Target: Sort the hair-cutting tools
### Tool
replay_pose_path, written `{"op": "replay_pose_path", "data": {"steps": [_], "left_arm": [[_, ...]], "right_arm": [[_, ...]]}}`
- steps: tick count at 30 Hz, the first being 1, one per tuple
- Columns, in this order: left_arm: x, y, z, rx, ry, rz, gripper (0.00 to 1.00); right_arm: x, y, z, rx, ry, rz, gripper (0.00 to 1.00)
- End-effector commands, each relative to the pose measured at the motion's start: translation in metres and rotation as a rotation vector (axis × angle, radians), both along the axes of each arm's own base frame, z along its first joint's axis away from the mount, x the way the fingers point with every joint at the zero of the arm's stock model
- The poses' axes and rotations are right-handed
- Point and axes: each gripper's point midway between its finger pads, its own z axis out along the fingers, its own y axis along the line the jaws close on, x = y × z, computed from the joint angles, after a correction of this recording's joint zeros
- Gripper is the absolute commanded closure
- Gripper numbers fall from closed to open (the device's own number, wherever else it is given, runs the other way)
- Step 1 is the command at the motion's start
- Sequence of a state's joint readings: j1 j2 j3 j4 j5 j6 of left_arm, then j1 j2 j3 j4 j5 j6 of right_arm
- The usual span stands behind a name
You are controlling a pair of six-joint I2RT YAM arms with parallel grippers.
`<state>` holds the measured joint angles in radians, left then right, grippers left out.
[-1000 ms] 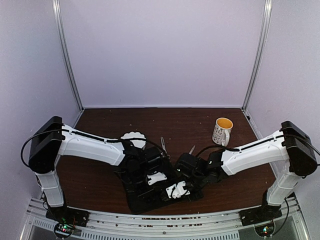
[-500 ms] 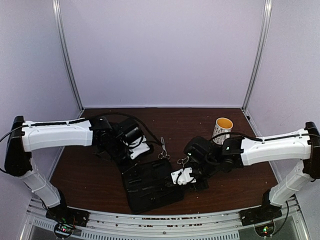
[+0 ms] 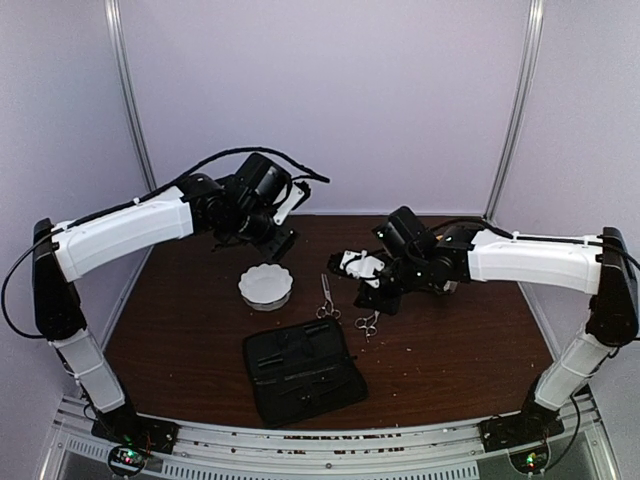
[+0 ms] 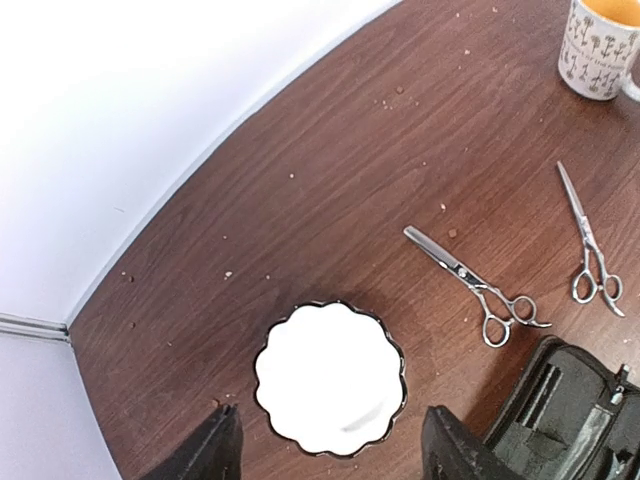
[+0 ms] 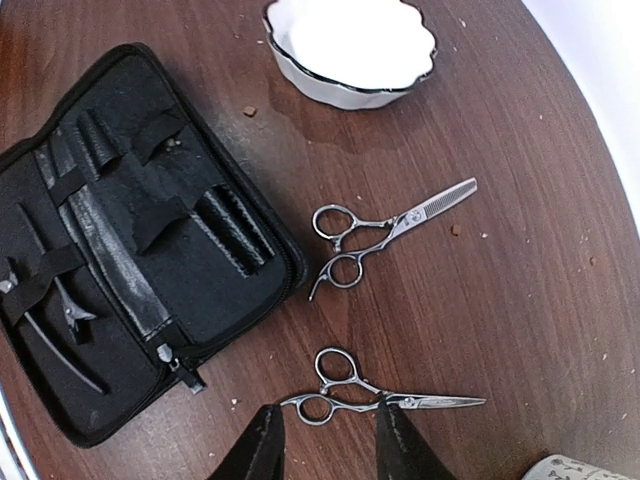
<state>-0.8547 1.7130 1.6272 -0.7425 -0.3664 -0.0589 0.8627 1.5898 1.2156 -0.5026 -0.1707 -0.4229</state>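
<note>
- Top view: you have both arms raised off the table [image 3: 200, 340]. The left gripper [image 3: 281, 238] is beyond the bowl [image 3: 266, 288]. The right gripper [image 3: 372, 290] is over the plain scissors [image 3: 367, 323]. The thinning scissors [image 3: 326, 297] lie just right of the bowl, past the open case [image 3: 303, 372].
- Left wrist: fingers [image 4: 215, 455] are spread wide and empty, with the bowl [image 4: 330, 378] below. Thinning scissors [image 4: 475, 283] and plain scissors [image 4: 590, 245] lie apart.
- Right wrist: fingers [image 5: 262, 445] are parted and hold nothing. Plain scissors [image 5: 375, 397] lie underneath, thinning scissors [image 5: 385, 235] beside the case [image 5: 130, 250], and the dark hair clips [image 5: 68, 312] inside it.

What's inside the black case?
The open case holds thin dark hair clips under its straps. Both scissors lie outside on the table. Anything deeper under the straps is hidden.
</note>
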Motion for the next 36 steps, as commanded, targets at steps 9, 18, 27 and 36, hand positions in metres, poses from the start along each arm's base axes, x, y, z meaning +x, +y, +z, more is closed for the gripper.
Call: {"op": "replay_pose_path", "data": {"steps": [9, 18, 27, 36], "left_arm": [[0.007, 0.009, -0.015, -0.030, -0.036, 0.015, 0.36], [0.005, 0.007, -0.021, -0.030, -0.008, 0.008, 0.36], [0.004, 0.002, -0.029, -0.025, 0.018, -0.011, 0.36], [0.002, -0.001, -0.030, -0.024, 0.032, -0.030, 0.37]], "right_arm": [[0.046, -0.026, -0.075, -0.192, 0.079, -0.251, 0.59], [0.056, -0.015, -0.094, -0.234, 0.099, -0.242, 0.53], [0.051, -0.032, -0.116, -0.355, 0.070, -0.216, 0.42], [0.042, -0.059, -0.115, -0.415, 0.048, -0.225, 0.41]]}}
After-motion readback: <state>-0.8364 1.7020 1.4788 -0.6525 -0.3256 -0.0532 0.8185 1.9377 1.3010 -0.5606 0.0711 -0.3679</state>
